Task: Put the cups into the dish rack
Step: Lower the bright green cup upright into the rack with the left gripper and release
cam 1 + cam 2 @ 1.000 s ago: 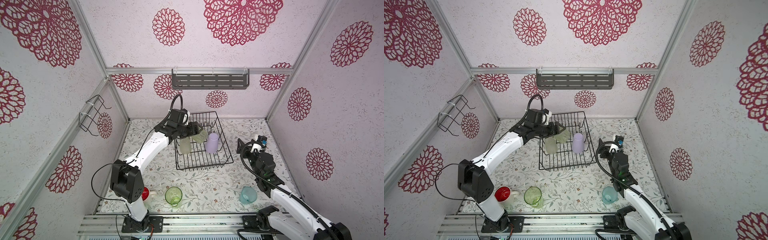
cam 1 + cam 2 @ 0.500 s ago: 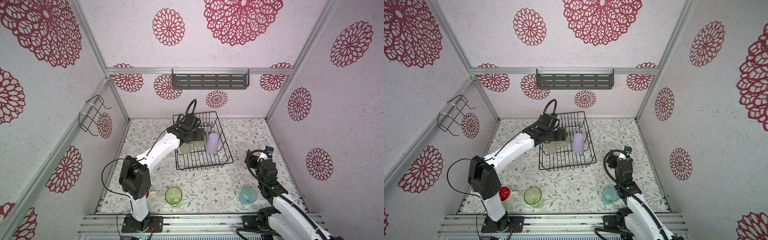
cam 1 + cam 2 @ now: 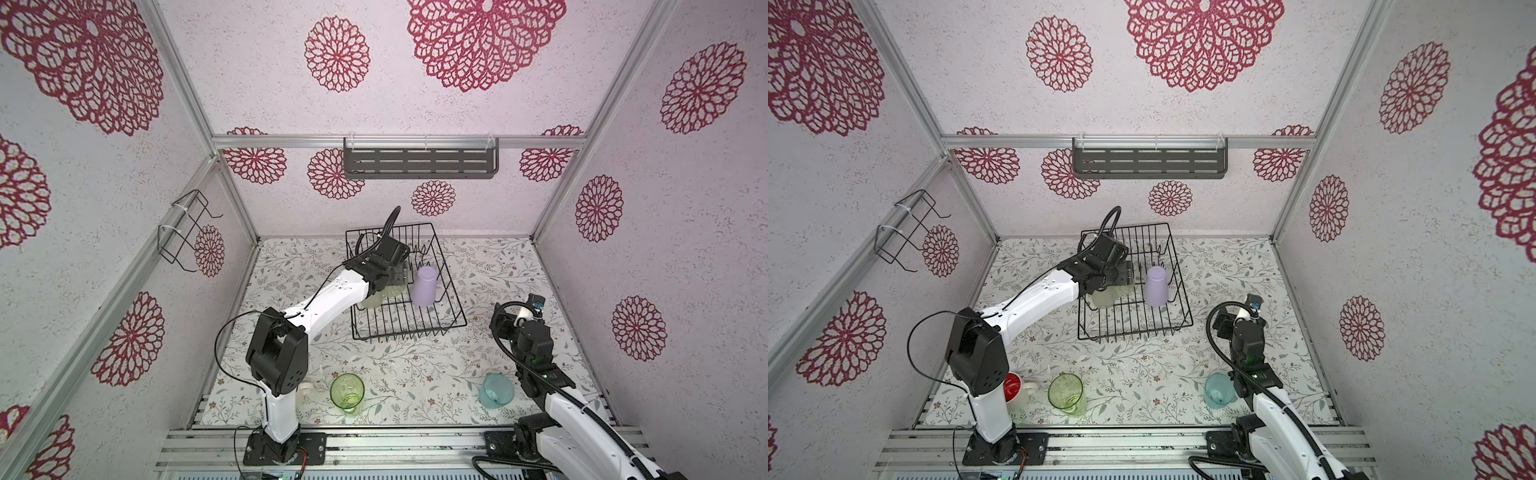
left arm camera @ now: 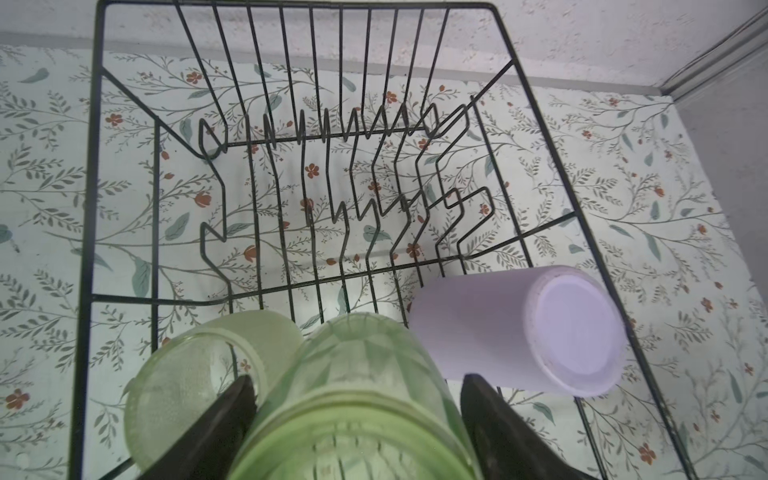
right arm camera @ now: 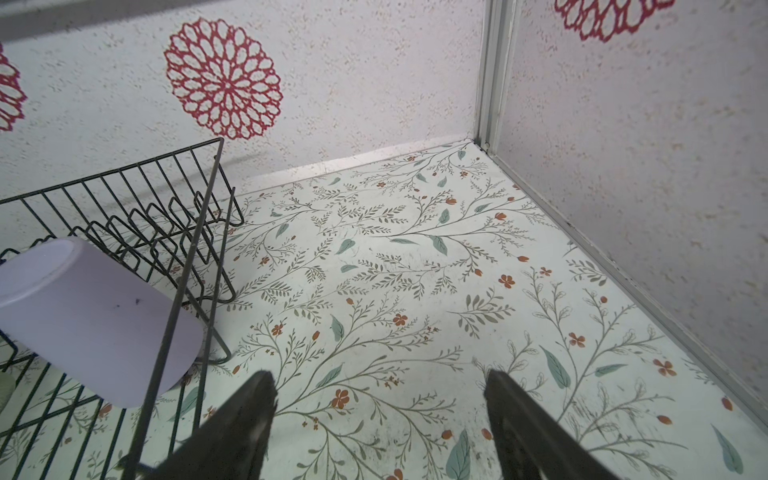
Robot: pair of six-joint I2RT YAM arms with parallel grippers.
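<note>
Left gripper (image 4: 357,379), swung in from the left, is clamping the pale green tumbler (image 4: 353,419) inside the dish rack (image 3: 407,324), the grip showing only in the wrist view; right gripper (image 5: 380,377), pulled back, is gaping empty.

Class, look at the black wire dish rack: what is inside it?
Three cups are inside the dish rack: a lilac tumbler, a frosted whitish tumbler and a pale green tumbler gripped in the left claw. From above, the arm covers most of those last two.

The left end effector (image 4: 357,386) is sinking into the dish rack (image 3: 453,307), lowering the pale green tumbler (image 4: 361,419), while the right end effector (image 5: 380,386) is drawing back nearer.
</note>
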